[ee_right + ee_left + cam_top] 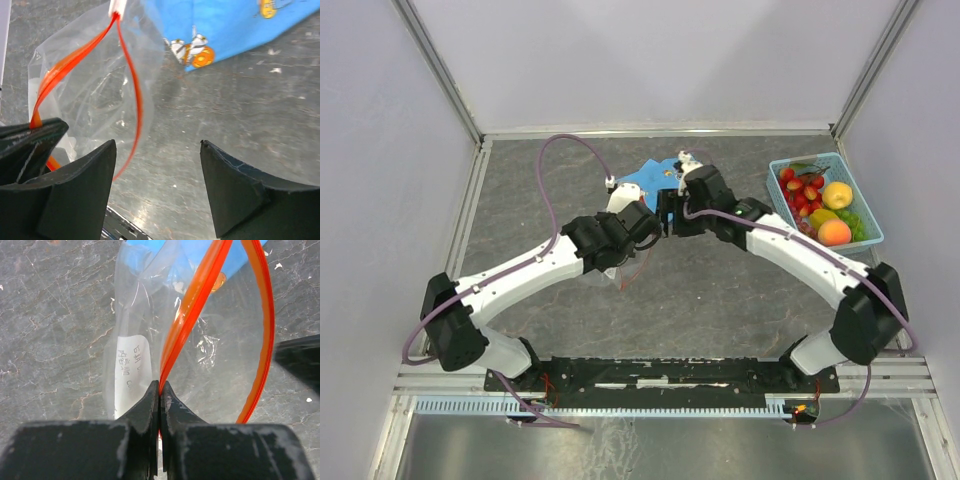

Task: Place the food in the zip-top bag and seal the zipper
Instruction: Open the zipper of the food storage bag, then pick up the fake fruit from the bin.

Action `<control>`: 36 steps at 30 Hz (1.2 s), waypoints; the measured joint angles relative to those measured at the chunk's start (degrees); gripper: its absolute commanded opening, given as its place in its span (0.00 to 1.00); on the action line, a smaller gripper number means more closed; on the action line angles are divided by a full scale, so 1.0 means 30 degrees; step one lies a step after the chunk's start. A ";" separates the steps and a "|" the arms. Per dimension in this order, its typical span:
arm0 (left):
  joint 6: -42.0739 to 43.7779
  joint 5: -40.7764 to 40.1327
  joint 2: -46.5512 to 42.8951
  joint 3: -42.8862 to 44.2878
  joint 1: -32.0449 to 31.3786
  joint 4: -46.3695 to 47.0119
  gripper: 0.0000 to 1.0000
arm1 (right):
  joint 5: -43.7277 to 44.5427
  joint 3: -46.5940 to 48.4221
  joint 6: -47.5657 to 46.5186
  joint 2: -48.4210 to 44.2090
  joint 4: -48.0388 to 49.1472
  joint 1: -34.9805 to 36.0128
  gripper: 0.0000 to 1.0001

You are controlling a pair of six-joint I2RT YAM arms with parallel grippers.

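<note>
The clear zip-top bag (210, 340) hangs over the grey table with its mouth spread into a loop. My left gripper (160, 384) is shut on one side of the red-orange zipper (187, 315). Beside the bag's other lip, my right gripper (157, 145) stands open with nothing between its fingers; the zipper (131, 80) curves just right of its left finger's tip. In the top view both grippers meet at mid-table (663, 218) and the arms hide most of the bag. The food (820, 205), strawberries, a lemon, an orange fruit and green grapes, lies at the right.
A light-blue basket (807, 160) at the table's right edge holds the fruit. A blue patterned cloth (642, 181) lies just behind the grippers, and it shows at the top of the right wrist view (230, 25). White walls enclose the table on three sides.
</note>
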 measured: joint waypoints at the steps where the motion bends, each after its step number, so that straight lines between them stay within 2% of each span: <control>1: 0.0007 0.0000 0.0066 0.0007 0.0000 0.0015 0.03 | 0.0007 -0.0175 -0.0233 -0.0525 -0.0270 -0.0393 0.79; 6: 0.0066 0.0007 0.0466 0.0044 0.0044 0.0029 0.03 | 0.0532 -0.0794 -0.1326 -0.2441 -0.1676 -0.2426 0.86; 10: 0.0328 0.0000 0.0641 0.0095 0.0131 0.0146 0.03 | 0.2215 -0.0809 -0.2514 -0.3373 -0.3126 -0.4860 0.91; 19: 0.0576 0.0015 0.0641 0.0109 0.0262 0.0430 0.03 | 0.6353 -0.0517 -0.3548 -0.3089 -0.5049 -1.0397 1.00; 24: 0.0627 0.0044 0.0641 0.0109 0.0328 0.0517 0.03 | 0.7839 -0.0481 -0.3271 -0.2601 -0.5289 -1.3653 0.99; 30: 0.1064 0.0153 0.0641 0.0109 0.0386 0.0634 0.03 | 0.9464 -0.0481 -0.3089 -0.2178 -0.5224 -1.5781 0.99; 36: 0.1166 0.0517 0.0641 0.0109 0.0423 0.0911 0.03 | 1.0950 -0.0481 -0.3096 -0.0699 -0.4699 -1.6349 0.99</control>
